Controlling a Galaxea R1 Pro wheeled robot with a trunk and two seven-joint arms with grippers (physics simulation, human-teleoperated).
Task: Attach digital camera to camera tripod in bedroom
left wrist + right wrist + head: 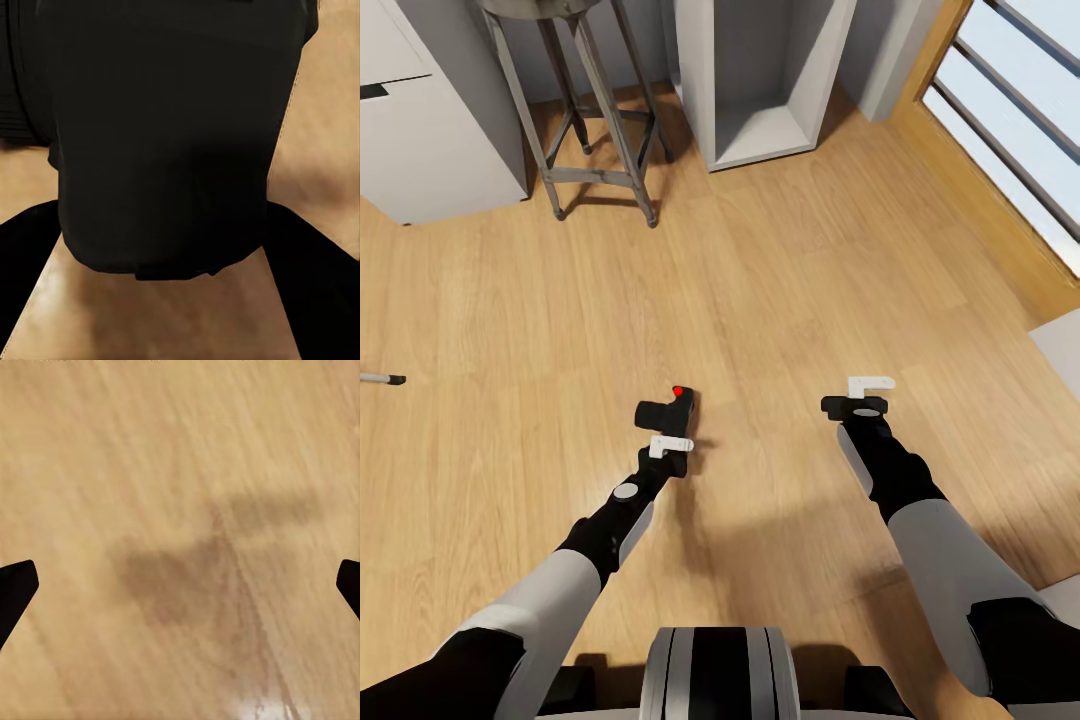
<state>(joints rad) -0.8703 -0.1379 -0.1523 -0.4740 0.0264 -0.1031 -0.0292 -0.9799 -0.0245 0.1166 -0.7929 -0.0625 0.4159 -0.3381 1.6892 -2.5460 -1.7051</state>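
So the digital camera (pixel 668 408) is picked up at least: the left gripper (pixel 672 447) has its jaws pinched on the body, holding it above the wood floor (pixel 790 280), red button up. The right gripper (pixel 867 396) hangs nearby with jaws spread wide on nothing. What's probably a camera tripod (pixel 382 379) foot pokes in at the far left, well apart. Mounting is all still left to do, I'd say.
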